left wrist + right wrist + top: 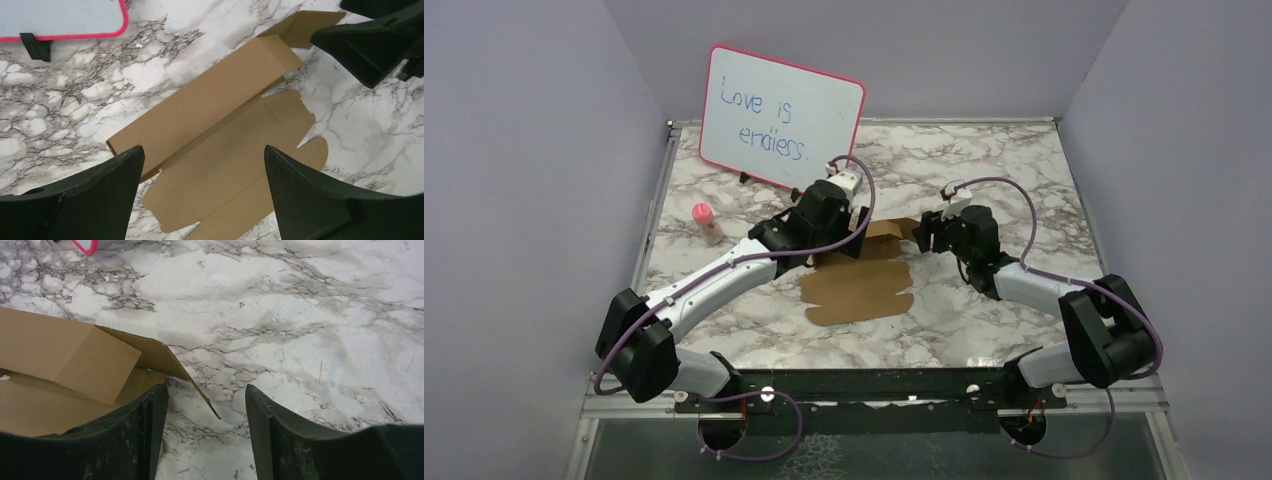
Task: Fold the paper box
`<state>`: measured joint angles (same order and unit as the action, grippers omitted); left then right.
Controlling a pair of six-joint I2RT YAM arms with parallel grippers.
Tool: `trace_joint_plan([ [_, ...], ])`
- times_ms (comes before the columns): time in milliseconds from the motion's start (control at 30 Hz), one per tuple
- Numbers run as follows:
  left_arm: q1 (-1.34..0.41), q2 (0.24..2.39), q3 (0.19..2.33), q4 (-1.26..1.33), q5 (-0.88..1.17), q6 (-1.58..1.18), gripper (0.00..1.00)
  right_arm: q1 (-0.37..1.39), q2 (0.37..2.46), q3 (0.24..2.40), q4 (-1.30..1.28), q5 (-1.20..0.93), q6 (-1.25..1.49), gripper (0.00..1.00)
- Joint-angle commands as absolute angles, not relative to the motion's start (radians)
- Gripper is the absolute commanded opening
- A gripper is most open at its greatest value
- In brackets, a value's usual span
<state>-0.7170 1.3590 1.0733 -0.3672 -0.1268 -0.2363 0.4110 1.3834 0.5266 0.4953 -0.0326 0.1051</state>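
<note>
The paper box (861, 285) is a brown cardboard sheet lying mostly flat on the marble table, with its far panel folded up along the back. My left gripper (852, 228) hovers over its far left part. In the left wrist view this gripper (204, 150) is open wide, with the cardboard (220, 125) below and nothing between the fingers. My right gripper (923, 236) is at the box's far right end. It is open (205, 387), and the pointed corner of a raised end flap (165, 357) reaches into the gap without touching either finger.
A pink-framed whiteboard (779, 115) with handwriting stands at the back left, its lower edge visible in the left wrist view (60, 17). A small pink-capped bottle (707, 222) stands left of the left arm. Grey walls enclose the table on three sides.
</note>
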Motion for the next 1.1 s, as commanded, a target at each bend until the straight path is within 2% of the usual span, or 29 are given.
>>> trace_joint_plan([
  [0, -0.818, 1.361, 1.088, -0.348, -0.281, -0.307, 0.9, 0.406, 1.431, 0.577, 0.521, -0.14, 0.081, 0.61],
  [167, -0.905, 1.379, 1.033, -0.26, -0.345, -0.389, 0.88, 0.404, 1.454, 0.59, 0.533, -0.149, 0.07, 0.54],
  [467, -0.977, 1.447, 0.936, -0.083, -0.388, -0.439, 0.84, 0.404, 1.44, 0.574, 0.504, -0.26, 0.09, 0.25],
  [600, -1.002, 1.466, 0.847, 0.06, -0.427, -0.437, 0.84, 0.404, 1.408, 0.524, 0.544, -0.302, 0.125, 0.15],
  [800, -1.02, 1.534, 0.742, 0.276, -0.518, -0.441, 0.84, 0.406, 1.364, 0.484, 0.572, -0.314, 0.166, 0.05],
  [1067, -1.062, 1.641, 0.716, 0.467, -0.651, -0.361, 0.85, 0.418, 1.337, 0.469, 0.577, -0.317, 0.169, 0.03],
])
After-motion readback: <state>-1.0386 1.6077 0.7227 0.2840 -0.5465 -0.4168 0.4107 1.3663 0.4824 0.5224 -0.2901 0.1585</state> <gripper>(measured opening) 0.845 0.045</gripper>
